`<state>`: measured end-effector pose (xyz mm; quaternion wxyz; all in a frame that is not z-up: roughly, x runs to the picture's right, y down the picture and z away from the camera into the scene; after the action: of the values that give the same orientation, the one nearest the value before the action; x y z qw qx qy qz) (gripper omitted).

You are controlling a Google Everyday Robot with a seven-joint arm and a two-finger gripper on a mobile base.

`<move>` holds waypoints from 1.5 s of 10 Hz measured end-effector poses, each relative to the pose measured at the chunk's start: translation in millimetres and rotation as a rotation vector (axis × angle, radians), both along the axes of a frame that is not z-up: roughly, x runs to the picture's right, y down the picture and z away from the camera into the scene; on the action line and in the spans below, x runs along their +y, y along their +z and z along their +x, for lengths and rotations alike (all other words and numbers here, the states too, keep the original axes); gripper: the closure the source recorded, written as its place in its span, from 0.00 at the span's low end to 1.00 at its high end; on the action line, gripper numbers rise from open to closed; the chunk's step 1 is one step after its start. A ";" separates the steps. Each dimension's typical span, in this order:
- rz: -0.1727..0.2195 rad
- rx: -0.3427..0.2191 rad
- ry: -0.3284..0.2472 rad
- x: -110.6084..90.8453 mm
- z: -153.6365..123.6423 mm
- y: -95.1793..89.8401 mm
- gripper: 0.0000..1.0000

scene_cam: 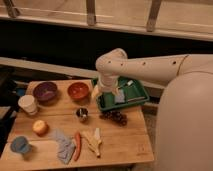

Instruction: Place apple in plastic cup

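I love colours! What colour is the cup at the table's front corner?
Light blue cup, camera view; the gripper is at the green tray.

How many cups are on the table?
3: cream-white cup far left, metal cup centre, light-blue plastic cup front-left corner. The gripper hangs at the green tray.

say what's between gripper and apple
Camera view: from the gripper at the left edge of the green tray to the apple, only bare table, the metal cup beside that line.

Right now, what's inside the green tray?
In the tray lie a small bluish-grey thing and a thin white stick. The arm covers its left part, so that bit is hidden. The gripper hangs at the tray's left edge.
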<state>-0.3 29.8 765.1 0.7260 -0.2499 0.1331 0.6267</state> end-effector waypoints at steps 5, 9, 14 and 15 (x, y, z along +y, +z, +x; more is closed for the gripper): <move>0.035 -0.169 -0.140 -12.8 -136.1 -5.6 0.20; 0.040 -0.274 -0.210 9.2 -222.8 -29.5 0.20; 0.027 -0.276 -0.228 15.4 -229.0 -22.5 0.20; 0.023 -0.286 -0.241 18.7 -241.4 -19.8 0.20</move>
<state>-241.7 48.5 745.3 0.8101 -0.3102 0.0501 0.4949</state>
